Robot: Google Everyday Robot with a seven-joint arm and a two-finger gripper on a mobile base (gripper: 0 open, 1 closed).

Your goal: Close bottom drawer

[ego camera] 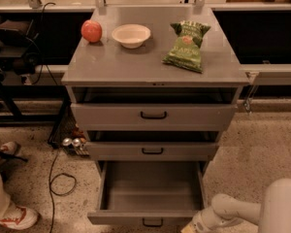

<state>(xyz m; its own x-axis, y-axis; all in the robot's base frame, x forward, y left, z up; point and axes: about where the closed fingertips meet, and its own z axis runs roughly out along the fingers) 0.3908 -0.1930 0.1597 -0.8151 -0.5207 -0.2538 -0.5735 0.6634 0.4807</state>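
Note tool [193, 225] set low, open bottom drawer [131, 217] front just to its left, presumably staged for a push; grip state indeterminate.

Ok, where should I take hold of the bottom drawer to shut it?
Take the bottom drawer at its short front, around the black handle, coming straight from the front: it's pulled far out and should slide straight back. The gripper sits low beside the front's right end.
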